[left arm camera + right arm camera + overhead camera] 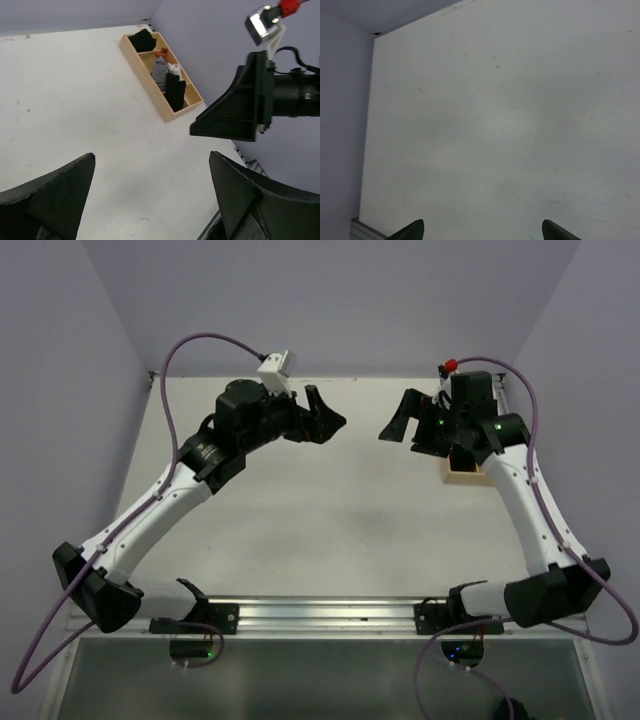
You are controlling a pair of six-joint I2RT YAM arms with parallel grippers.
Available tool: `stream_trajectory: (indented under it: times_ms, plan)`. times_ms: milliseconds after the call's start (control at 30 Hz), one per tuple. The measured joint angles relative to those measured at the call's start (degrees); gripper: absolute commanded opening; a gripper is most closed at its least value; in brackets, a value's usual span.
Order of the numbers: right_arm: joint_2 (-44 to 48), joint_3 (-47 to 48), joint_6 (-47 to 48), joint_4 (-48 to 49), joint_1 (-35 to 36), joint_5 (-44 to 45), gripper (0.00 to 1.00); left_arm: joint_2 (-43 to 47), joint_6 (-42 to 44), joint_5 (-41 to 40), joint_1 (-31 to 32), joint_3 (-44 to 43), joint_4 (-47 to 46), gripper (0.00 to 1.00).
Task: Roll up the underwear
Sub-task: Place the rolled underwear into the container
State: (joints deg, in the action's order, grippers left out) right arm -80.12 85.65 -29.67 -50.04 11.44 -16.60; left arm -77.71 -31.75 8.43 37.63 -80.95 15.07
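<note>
The left end effector (328, 415) is raised above the bench (320, 530), and its 2 fingers stand wide apart with nothing between them. In its own wrist view the 2 dark fingers (55, 195) frame only bare white surface. The right end effector (397, 418) is also lifted and wide open, holding nothing. It faces the left one across a small gap over the far middle of the bench. From the left wrist view it appears as a black wedge shape (235, 112) in the air.

A wooden box (142, 80) with several compartments lies on the right side of the bench, near the wall, partly under the right arm in the top view (468, 476). The underwear (176, 92), a plain black soft piece, sits in the near end of this box. Just beside it are a grey striped roll (160, 72) and a white roll (175, 70). Another black piece (143, 40) fills the far compartment, and I cannot tell for sure which of the 2 black pieces is the task's garment. Something orange (161, 51) shows between them.
</note>
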Motion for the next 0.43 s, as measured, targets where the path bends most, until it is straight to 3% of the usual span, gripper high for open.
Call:
stream_trajectory:
  times_ms: [233,433]
  plan:
    - [21.1,-10.8,-4.1,-1.6,4.0,-2.6,0.99,17.3,-0.9,-0.3,0.0,15.9,0.0,1.0]
    - [25.7,-11.5,-4.3,-4.4,3.9,-2.6,0.99,22.8,-3.1,1.7,0.0,22.8,-0.4,1.0]
